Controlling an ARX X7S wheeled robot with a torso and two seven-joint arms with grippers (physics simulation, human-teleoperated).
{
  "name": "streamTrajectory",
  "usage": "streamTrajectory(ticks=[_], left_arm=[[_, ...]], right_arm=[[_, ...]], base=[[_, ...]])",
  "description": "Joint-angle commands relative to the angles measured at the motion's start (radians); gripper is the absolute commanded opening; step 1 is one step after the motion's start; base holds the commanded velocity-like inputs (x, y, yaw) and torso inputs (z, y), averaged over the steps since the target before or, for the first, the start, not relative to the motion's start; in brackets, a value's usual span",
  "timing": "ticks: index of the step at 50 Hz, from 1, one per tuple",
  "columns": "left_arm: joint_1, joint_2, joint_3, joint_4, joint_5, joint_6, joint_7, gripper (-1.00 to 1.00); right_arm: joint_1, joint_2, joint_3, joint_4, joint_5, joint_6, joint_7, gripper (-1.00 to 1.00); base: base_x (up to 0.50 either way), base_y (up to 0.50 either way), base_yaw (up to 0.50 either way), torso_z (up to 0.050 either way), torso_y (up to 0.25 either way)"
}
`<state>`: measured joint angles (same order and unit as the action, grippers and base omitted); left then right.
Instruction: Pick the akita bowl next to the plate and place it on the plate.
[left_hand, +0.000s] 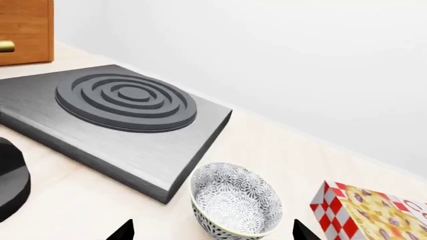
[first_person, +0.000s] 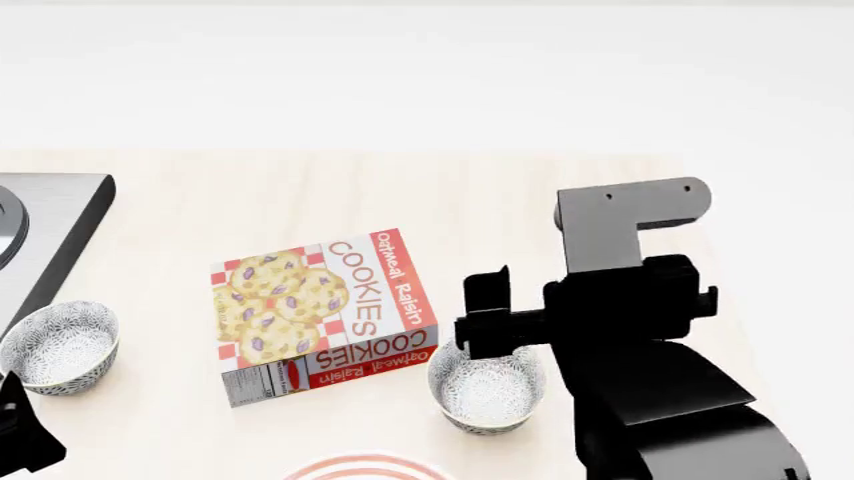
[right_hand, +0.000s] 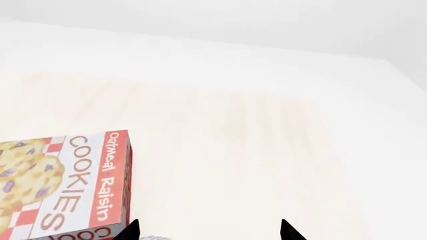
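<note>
The plate (first_person: 360, 468) shows only as a sliver of red-ringed white rim at the head view's bottom edge. Just to its right stands the akita bowl (first_person: 487, 388), upright and patterned. My right gripper (first_person: 514, 320) hovers over that bowl's far rim, jaws wide open and holding nothing. In the right wrist view the gripper (right_hand: 208, 231) has only a sliver of the bowl's rim (right_hand: 155, 238) between its tips. A look-alike bowl (first_person: 60, 345) stands at the far left. My left gripper (left_hand: 213, 232) is open just short of this second bowl (left_hand: 235, 200).
A cookie box (first_person: 324, 312) lies flat between the two bowls, close to the right gripper's left finger. A grey stove plate (left_hand: 127, 117) with a ringed burner lies beyond the left bowl. A wooden cabinet (left_hand: 25, 30) stands behind it. A white wall backs the table.
</note>
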<state>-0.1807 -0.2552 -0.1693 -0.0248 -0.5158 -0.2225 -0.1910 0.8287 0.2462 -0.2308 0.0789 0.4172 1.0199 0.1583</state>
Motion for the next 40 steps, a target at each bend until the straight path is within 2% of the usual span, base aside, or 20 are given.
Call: streamTrajectory(ticks=[1, 12, 17, 19, 40], left_arm=[[-0.003, -0.003, 0.002, -0.001, -0.003, -0.002, -0.008, 1.00], [0.000, -0.006, 0.005, 0.005, -0.007, -0.003, -0.015, 1.00], [0.001, -0.008, 0.003, 0.012, -0.010, -0.009, -0.025, 1.00], [0.000, -0.008, 0.004, 0.010, -0.011, -0.008, -0.025, 1.00], [0.002, -0.013, 0.009, 0.007, -0.018, 0.000, -0.024, 1.00]], right_arm=[[0.118, -0.015, -0.013, 0.210, 0.001, 0.008, -0.049, 1.00], [0.213, -0.043, -0.044, 0.380, -0.022, -0.006, -0.066, 1.00], [0.263, -0.067, -0.066, 0.522, -0.038, -0.043, -0.093, 1.00], [0.288, -0.075, -0.075, 0.579, -0.026, -0.009, -0.123, 1.00], [0.471, -0.145, -0.081, 1.092, -0.056, -0.222, -0.232, 1.00]], base=[[0.00, 0.00, 0.00, 0.000, 0.000], [0.00, 0.00, 0.00, 0.000, 0.000], [0.00, 0.00, 0.00, 0.000, 0.000], [0.00, 0.00, 0.00, 0.000, 0.000], [0.00, 0.00, 0.00, 0.000, 0.000]])
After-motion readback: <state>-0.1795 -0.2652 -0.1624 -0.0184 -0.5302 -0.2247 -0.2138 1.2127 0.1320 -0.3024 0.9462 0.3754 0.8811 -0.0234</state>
